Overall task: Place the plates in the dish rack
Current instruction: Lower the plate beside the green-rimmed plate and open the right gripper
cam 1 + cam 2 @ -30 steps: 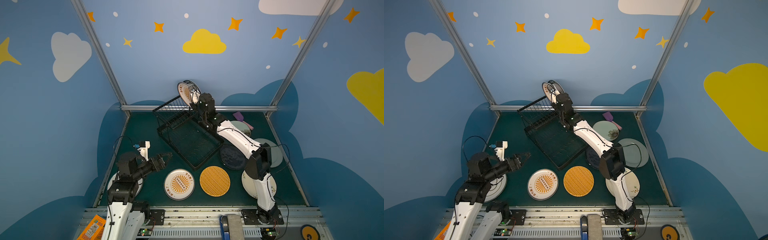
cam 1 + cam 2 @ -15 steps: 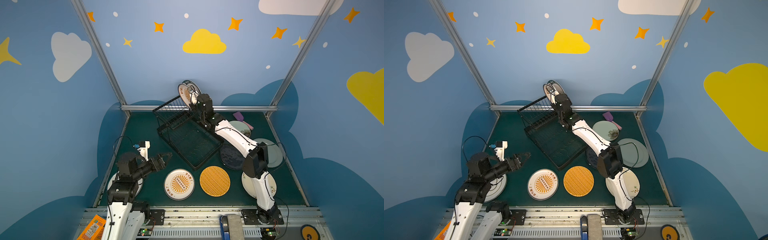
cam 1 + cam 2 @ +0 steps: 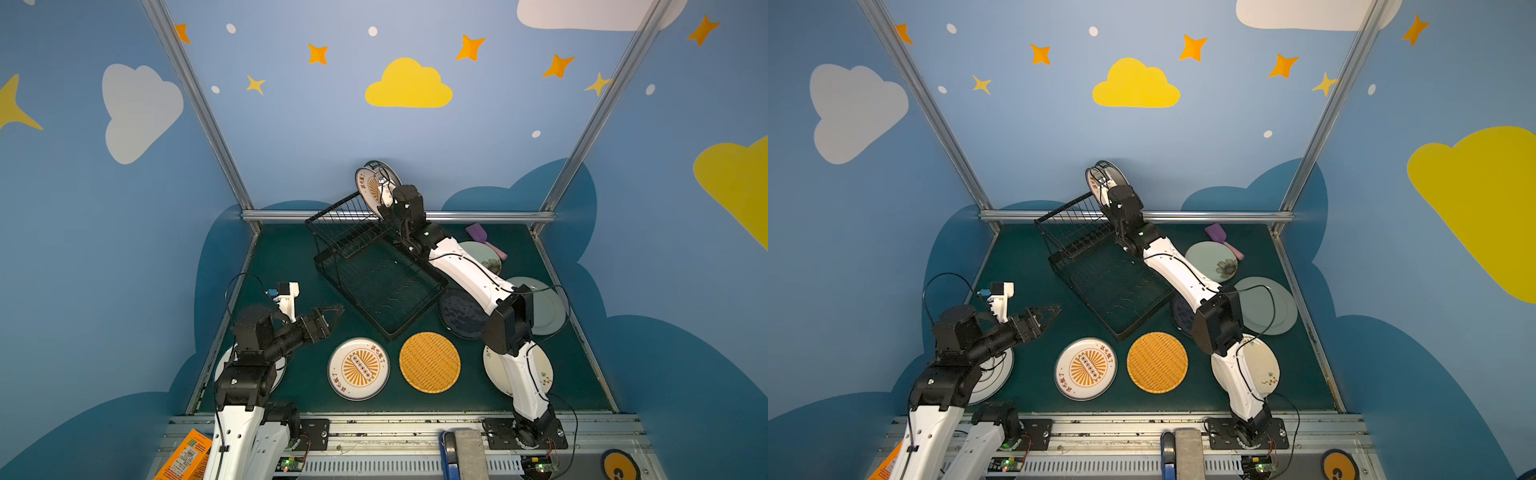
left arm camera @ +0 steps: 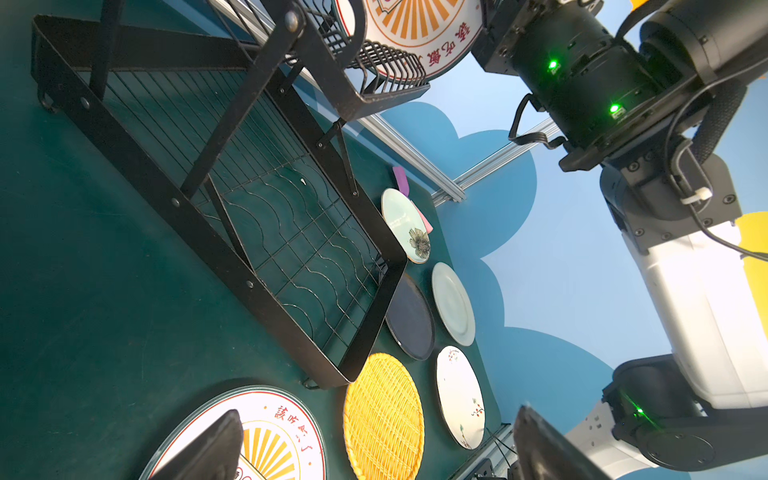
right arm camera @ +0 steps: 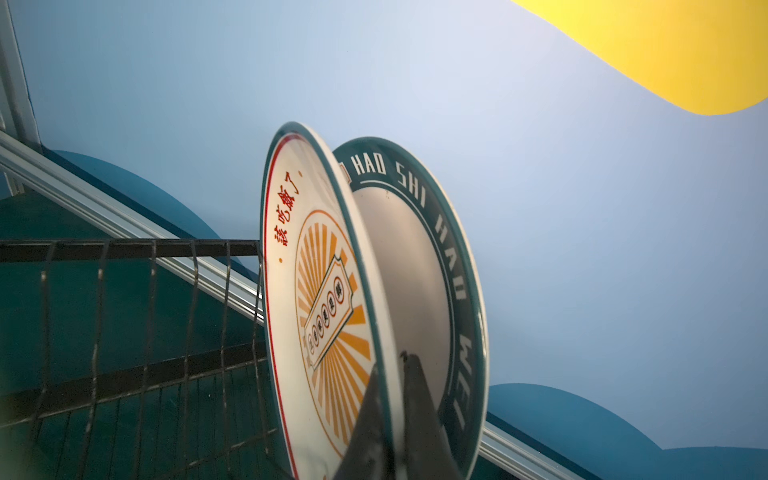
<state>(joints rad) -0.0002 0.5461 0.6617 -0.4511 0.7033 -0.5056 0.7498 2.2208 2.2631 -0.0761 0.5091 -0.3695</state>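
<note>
Item: sunburst plate [image 5: 316,299], white, orange rays, red characters, teal edge | Location: upright at dish rack [image 3: 349,297] upper tier, beside lettered-rim plate [image 5: 415,270] | right gripper [image 5: 390,365]: clamped on its rim | left gripper [image 3: 334,316]: spread wide, empty

Plates [image 5: 316,291] probably upright in rack [image 5: 124,248].

even overhead light | soft shadows | wide-angle edge distortion | near blur

A purple-and-pink spatula [image 3: 483,238] lies on the green mat [image 3: 291,266] beside the back rail [image 3: 507,216].
</note>
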